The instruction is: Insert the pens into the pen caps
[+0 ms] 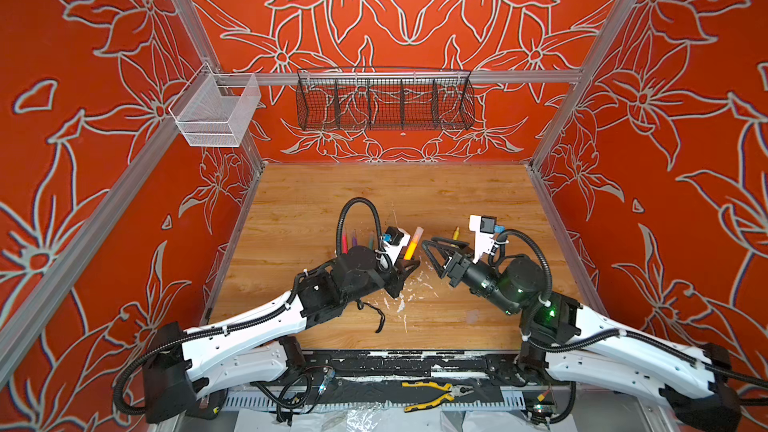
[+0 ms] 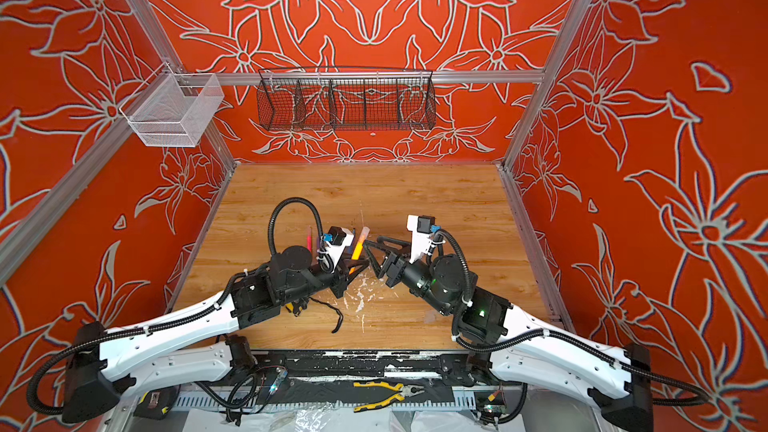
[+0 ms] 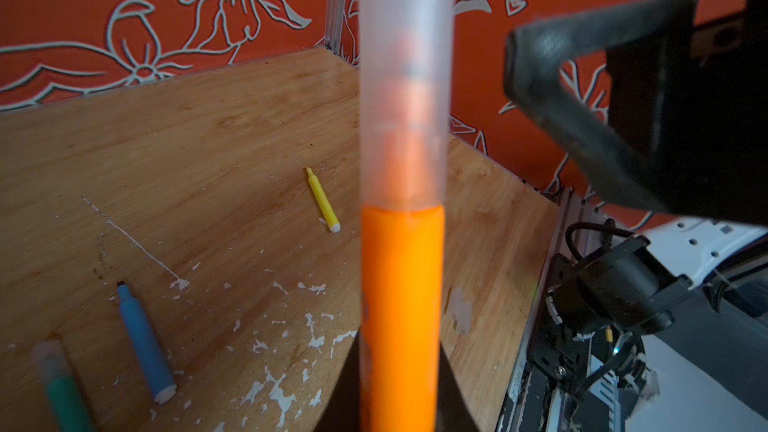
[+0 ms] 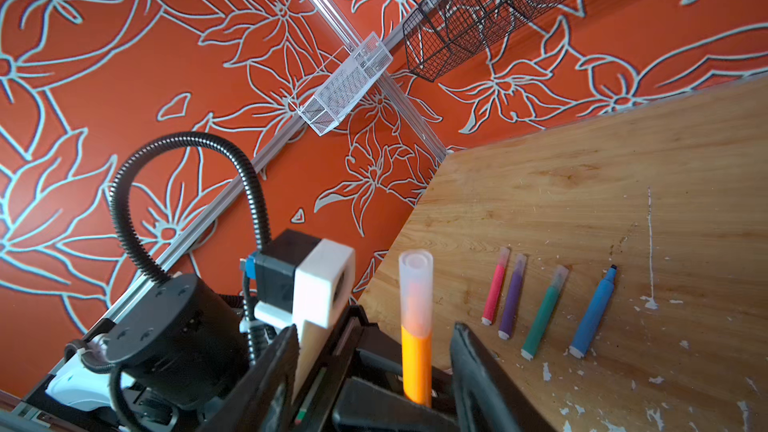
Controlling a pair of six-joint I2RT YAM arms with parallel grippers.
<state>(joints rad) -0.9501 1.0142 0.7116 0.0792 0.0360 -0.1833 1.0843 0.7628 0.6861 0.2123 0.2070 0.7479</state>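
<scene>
My left gripper (image 1: 409, 263) is shut on the lower barrel of an orange pen (image 1: 411, 249) (image 3: 401, 305) and holds it upright. A clear pen cap (image 3: 405, 76) (image 4: 415, 284) sits over its tip. The right gripper (image 1: 430, 258) (image 4: 374, 330) is open just beside the cap, its fingers (image 3: 582, 89) clear of it. Pink (image 4: 494, 288), purple (image 4: 512, 297) and teal (image 4: 544, 313) pens lie capped in a row. The blue pen (image 4: 592, 313) and the yellow pen (image 3: 322, 201) lie uncapped. A faint pale patch (image 3: 459, 311) lies on the wood.
White paint flecks (image 3: 282, 396) mark the wooden table (image 1: 316, 201) near the front. A black cord (image 1: 376, 315) lies by the left arm. A black wire basket (image 1: 384, 101) and a white mesh basket (image 1: 216, 112) hang on the walls. Yellow pliers (image 1: 432, 394) lie beyond the front edge.
</scene>
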